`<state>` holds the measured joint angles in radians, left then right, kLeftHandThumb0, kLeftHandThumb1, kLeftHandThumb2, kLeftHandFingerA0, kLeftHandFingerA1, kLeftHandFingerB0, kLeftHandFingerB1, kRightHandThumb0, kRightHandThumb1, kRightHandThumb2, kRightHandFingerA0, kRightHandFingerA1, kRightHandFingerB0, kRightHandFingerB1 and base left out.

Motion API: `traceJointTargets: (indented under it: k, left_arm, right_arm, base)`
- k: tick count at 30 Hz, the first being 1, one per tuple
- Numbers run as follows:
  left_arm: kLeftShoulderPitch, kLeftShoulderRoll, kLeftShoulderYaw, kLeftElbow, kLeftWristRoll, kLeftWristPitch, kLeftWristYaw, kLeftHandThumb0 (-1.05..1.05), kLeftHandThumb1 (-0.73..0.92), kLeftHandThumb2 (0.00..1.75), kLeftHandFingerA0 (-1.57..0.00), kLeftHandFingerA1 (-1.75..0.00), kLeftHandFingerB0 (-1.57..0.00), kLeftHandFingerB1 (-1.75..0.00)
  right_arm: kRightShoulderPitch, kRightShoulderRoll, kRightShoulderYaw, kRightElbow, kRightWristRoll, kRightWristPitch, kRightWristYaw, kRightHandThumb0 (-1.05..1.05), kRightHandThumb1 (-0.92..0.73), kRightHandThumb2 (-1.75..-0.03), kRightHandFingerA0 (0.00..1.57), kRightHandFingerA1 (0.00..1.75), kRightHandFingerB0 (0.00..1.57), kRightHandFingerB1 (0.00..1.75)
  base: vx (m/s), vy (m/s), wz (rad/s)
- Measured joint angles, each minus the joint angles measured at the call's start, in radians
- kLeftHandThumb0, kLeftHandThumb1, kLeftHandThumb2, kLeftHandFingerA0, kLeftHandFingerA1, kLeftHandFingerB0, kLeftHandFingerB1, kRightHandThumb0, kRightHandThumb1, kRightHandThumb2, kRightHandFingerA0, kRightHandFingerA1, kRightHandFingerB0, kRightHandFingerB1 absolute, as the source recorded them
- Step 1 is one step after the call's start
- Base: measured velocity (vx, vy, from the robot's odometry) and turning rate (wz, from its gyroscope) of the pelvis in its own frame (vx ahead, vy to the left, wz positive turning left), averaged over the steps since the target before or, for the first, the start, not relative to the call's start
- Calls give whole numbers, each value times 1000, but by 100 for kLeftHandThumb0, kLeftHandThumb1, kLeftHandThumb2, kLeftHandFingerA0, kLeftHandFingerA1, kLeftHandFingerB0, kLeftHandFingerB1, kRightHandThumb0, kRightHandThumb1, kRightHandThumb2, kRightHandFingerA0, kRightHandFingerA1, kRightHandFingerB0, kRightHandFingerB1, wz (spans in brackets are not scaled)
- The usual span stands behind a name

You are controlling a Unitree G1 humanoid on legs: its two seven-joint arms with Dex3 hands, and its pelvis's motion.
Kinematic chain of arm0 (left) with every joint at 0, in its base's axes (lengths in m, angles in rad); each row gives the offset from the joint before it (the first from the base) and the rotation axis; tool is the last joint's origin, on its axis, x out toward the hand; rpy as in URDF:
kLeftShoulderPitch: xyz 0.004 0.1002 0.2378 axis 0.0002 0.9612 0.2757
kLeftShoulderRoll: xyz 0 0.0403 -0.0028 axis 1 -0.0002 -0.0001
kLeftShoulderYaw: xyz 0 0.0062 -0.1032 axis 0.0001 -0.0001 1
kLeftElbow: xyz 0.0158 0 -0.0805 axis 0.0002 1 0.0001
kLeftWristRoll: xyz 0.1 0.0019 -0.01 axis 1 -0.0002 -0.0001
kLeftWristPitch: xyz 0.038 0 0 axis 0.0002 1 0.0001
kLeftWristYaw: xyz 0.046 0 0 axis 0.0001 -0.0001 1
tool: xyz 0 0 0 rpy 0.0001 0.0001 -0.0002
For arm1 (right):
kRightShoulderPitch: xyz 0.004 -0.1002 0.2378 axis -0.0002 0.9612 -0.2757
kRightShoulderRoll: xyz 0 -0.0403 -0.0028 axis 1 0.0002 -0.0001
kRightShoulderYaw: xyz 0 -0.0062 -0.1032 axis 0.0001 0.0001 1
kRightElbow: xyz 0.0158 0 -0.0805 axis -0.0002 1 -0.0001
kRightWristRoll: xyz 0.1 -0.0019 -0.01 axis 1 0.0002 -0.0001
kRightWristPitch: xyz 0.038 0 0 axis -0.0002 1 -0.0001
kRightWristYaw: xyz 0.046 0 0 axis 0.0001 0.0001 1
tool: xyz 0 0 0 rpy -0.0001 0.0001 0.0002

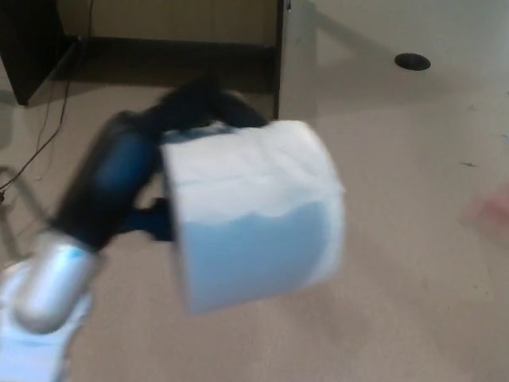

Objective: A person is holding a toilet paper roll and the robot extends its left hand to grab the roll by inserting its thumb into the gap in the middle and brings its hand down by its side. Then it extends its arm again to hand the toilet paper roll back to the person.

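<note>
A white toilet paper roll [254, 211] fills the middle of the head view, blurred by motion, its side wall toward the camera. My left hand [131, 175] is shut on the toilet paper roll from its left end, black fingers arching over the top and the thumb reaching into the end at the left. The silver wrist [44, 282] shows at the lower left. A faint pinkish blur [489, 208] at the right edge may be the person's hand, apart from the roll. My right hand is out of sight.
Beige carpet [398, 318] covers the floor. A dark desk frame [159, 48] and a white panel [298, 56] stand at the back. A cable [48, 135] trails on the floor at the left. A round black spot [412, 61] lies at the upper right.
</note>
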<state>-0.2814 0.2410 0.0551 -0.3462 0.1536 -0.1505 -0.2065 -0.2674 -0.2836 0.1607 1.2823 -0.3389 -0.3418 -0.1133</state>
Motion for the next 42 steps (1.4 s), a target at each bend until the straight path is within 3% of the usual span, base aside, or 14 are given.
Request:
traceJointTargets:
  k: [3,22,23,24,26,29,31,32,33,35,38,39,41,42]
  left_arm:
    - [97,26,69,16,-49,-25,-19,-12,83,65,-105,-133,-78,-122]
    - [517,64,219,620,-71,-248,13,-2,80,70,-70,-140,-70,-124]
    - [523,71,217,657,-63,-253,22,-4,78,67,-69,-133,-73,-117]
    - [529,83,209,706,-52,-257,36,-11,77,64,-70,-130,-75,-105]
    - [537,105,189,786,-30,-262,65,-13,79,64,-75,-118,-79,-86]
    - [539,150,142,934,15,-266,124,-12,78,66,-64,-138,-65,-126]
    - [535,172,118,1004,38,-272,153,-10,78,67,-66,-141,-67,-128]
    - [533,177,112,1022,43,-275,161,-11,80,65,-62,-148,-60,-139]
    - [526,193,94,1072,61,-281,186,-13,78,66,-65,-147,-65,-129]
    - [506,216,62,1145,87,-293,223,-14,79,64,-67,-141,-66,-121]
    - [478,246,19,1221,122,-312,276,-12,77,63,-67,-142,-63,-127]
    - [469,253,5,1242,133,-320,294,-14,77,67,-69,-144,-65,-129]
    - [455,265,-17,1279,150,-337,327,-12,78,63,-70,-126,-65,-124]
    - [448,272,-28,1299,158,-348,344,-12,80,64,-70,-130,-65,-124]
  right_arm:
    - [10,-2,-15,2,5,0,5,-42,-46,-74,74,62,19,40]
    - [38,5,-18,3,8,0,12,-34,-58,-58,82,53,26,30]
    - [38,5,-18,3,8,0,12,-27,-41,-90,72,72,12,48]
    - [38,6,-18,3,8,0,12,-35,-59,-58,81,55,26,30]
    - [38,8,-18,3,8,0,12,-34,-58,-58,81,56,26,30]
    - [36,12,-18,2,8,0,12,-35,-58,-58,82,58,26,30]
    - [34,14,-18,2,9,0,12,-27,-42,-90,72,72,12,48]
    - [33,15,-18,2,9,0,12,-35,-59,-58,81,57,25,30]
    - [29,17,-18,2,8,0,12,-27,-42,-90,72,73,11,48]
    - [20,19,-18,2,9,0,12,-35,-59,-58,82,58,25,30]
    - [11,21,-18,2,9,1,12,-34,-59,-58,81,58,25,30]
    - [10,22,-18,2,9,1,12,-27,-42,-90,73,73,12,48]
    - [9,22,-18,2,9,1,12,-27,-42,-90,72,72,12,48]
    - [9,22,-18,2,9,1,12,-36,-59,-58,81,56,26,30]
  base:
    - [0,0,0]
    - [0,0,0]
    - [0,0,0]
    - [0,0,0]
    - [0,0,0]
    - [0,0,0]
    - [0,0,0]
    - [0,0,0]
    - [0,0,0]
    - [0,0,0]
    - [0,0,0]
    - [0,0,0]
    - [0,0,0]
    - [0,0,0]
